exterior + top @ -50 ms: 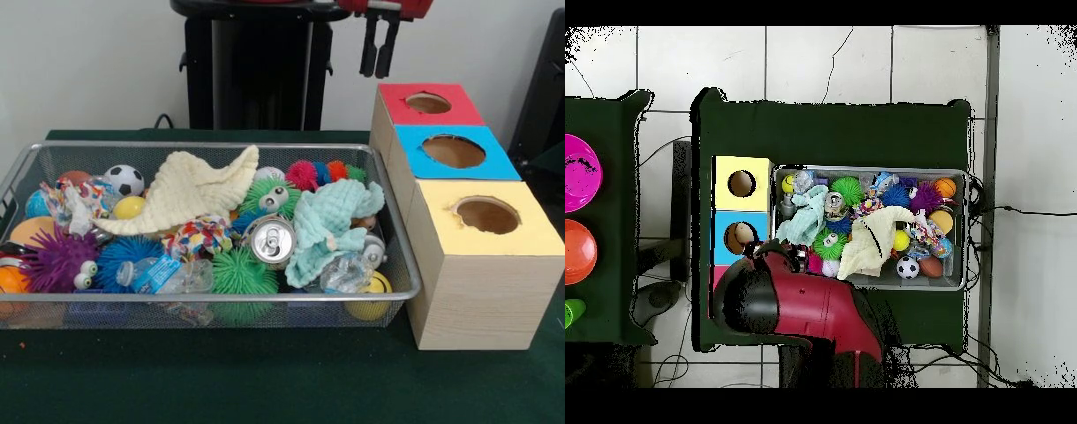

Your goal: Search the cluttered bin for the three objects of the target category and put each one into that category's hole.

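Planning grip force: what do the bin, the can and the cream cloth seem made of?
Bin: looks like silver wire mesh, see-through walls, shiny rim. Can: apparently bare aluminium, reflective top with pull tab. Cream cloth: soft, matte woven fabric, draped in folds; likely cotton, though uncertain.

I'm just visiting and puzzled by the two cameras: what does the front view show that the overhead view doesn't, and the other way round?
Only the front view shows the red box with its hole and the gripper hanging beside it, near the bin's edge. Only the overhead view shows most of the robot's red arm, which hides that red box, plus pink and orange discs on a side table. Both show the wire bin of toys, the cream cloth, and the blue and yellow boxes.
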Controlling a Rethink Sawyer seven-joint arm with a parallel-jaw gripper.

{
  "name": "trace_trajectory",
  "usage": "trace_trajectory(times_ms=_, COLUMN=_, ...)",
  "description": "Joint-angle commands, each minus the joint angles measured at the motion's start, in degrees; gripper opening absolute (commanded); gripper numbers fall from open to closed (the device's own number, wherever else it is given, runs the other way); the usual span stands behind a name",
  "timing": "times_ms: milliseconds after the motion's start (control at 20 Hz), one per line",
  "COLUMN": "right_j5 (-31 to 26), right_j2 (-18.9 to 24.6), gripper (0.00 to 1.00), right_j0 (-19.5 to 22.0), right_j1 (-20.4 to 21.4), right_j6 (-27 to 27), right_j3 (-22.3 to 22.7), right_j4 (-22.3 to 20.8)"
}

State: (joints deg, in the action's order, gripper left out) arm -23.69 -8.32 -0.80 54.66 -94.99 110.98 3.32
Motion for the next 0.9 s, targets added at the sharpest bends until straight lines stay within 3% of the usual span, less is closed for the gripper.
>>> trace_trajectory(times_ms=50, right_j5=-7.15, right_j2=5.60, gripper=1.00, right_j0=2.39, right_j1=-2.59, right_j6=-0.16, right_j3=-3.57, right_j4=-3.06)
trace_trajectory(times_ms=600, right_j5=-6.47, right_j2=7.59, gripper=1.00, right_j0=5.76, right_j1=-2.72, right_j6=2.04, right_j3=-4.02, right_j4=-4.42)
trace_trajectory(times_ms=900, right_j5=-6.67, right_j2=8.84, gripper=1.00, right_j0=7.55, right_j1=-4.67, right_j6=2.34, right_j3=-7.42, right_j4=-6.08)
